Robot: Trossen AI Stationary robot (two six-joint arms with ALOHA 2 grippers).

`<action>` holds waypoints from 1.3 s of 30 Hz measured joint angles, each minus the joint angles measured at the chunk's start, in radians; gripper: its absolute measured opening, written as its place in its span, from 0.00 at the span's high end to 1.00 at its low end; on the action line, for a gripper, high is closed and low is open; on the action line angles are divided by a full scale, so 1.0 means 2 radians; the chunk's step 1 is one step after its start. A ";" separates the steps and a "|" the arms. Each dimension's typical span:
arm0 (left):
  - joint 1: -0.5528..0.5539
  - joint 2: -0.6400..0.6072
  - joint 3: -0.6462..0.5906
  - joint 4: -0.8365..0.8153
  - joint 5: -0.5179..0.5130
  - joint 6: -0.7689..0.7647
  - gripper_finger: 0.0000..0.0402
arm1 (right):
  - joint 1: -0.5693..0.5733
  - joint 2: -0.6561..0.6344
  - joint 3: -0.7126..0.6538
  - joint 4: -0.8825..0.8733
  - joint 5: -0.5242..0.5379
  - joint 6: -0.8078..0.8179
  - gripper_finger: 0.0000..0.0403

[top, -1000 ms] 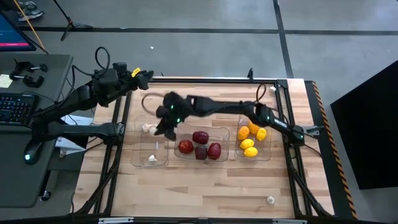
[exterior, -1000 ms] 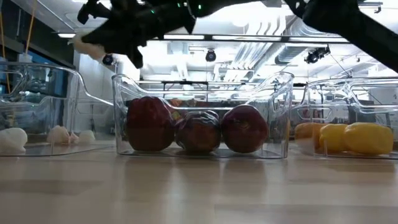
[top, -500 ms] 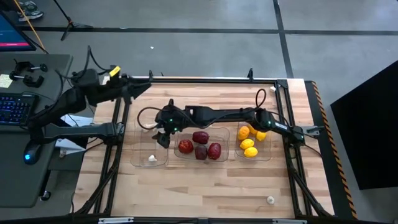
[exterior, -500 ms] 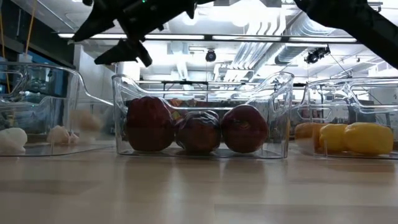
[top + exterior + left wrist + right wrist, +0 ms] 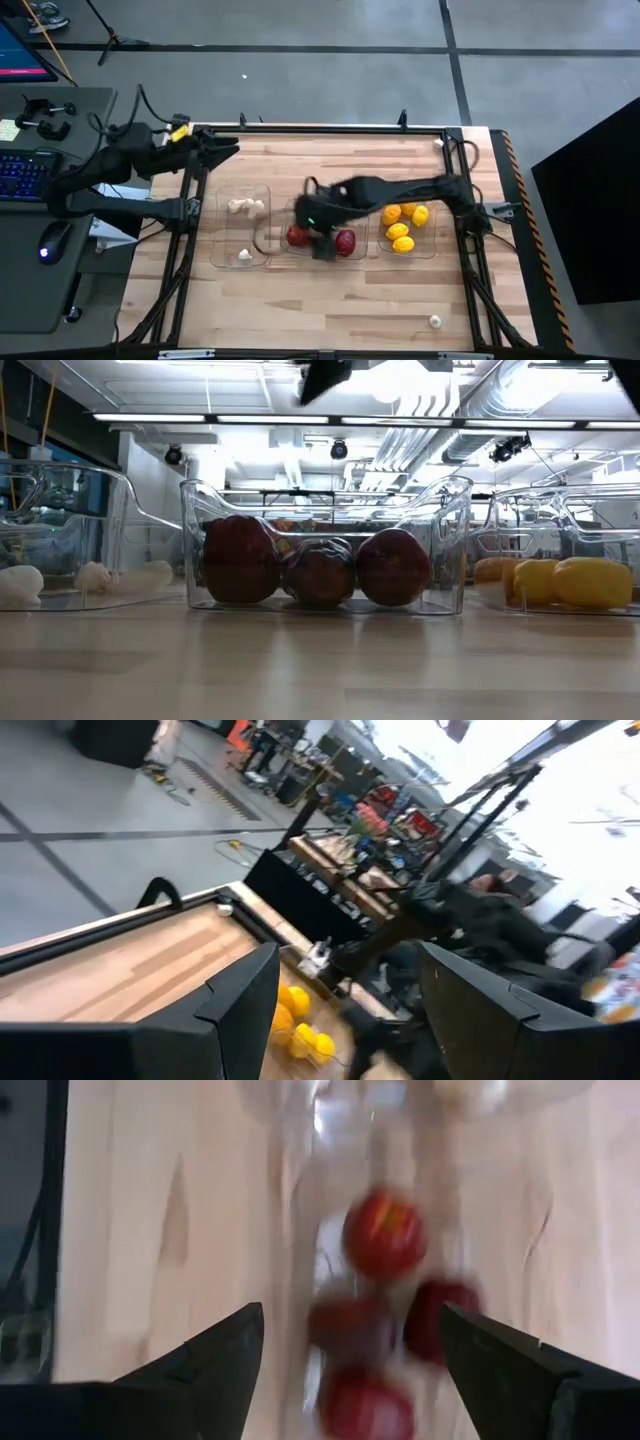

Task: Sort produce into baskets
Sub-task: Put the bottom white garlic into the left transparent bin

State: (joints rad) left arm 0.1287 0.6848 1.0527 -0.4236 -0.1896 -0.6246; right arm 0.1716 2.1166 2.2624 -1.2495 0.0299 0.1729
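Observation:
Three clear baskets stand in a row. The left basket (image 5: 228,240) holds white garlic-like pieces (image 5: 243,206). Dark red pieces (image 5: 297,236) lie in the middle basket (image 5: 360,215), and yellow and orange pieces (image 5: 400,232) in the right basket (image 5: 432,240). My right gripper (image 5: 322,245) hangs open above the middle basket, over the red pieces (image 5: 384,1235), with nothing between its fingers (image 5: 350,1320). My left gripper (image 5: 228,150) is open and bare (image 5: 350,955) at the table's far left edge, pointing across the table. One more white piece (image 5: 435,321) lies on the bare table, near right.
A desk with a keyboard (image 5: 25,172) and mouse stands beyond the table's left edge. The black frame (image 5: 320,128) runs around the table's edges. Bare wood lies between the baskets and the near edge.
My right gripper has opened over the left basket and let go of a white piece, which fell in and now lies there. The gripper then swung toward the table's right, over the middle basket. My left arm has stayed near the far left edge.

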 joint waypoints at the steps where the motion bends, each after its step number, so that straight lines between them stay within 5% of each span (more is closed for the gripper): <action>1: -0.007 0.006 0.000 0.000 -0.012 0.000 0.44 | 0.013 -0.016 -0.021 -0.012 0.004 0.010 0.29; 7: -0.044 0.055 0.000 0.017 -0.059 -0.011 0.44 | 0.115 -0.149 -0.225 -0.012 0.040 0.169 0.29; 13: -0.058 0.107 0.000 0.036 -0.070 -0.027 0.44 | 0.230 -0.270 -0.418 0.067 -0.058 0.488 0.29; 20: -0.062 0.152 -0.001 0.071 -0.068 -0.026 0.44 | 0.332 -0.278 -0.543 0.188 -0.096 0.753 0.29; 29: -0.062 0.160 -0.001 0.104 -0.068 -0.014 0.44 | 0.380 -0.224 -0.605 0.204 -0.130 0.848 0.29; 39: -0.062 0.158 -0.001 0.103 -0.068 -0.013 0.44 | 0.387 -0.193 -0.624 0.276 -0.138 0.856 0.29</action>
State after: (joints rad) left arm 0.0055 1.0015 1.0515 -0.2178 -0.3260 -0.6504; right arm 0.9455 1.7304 1.0145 -0.6975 -0.2453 1.8854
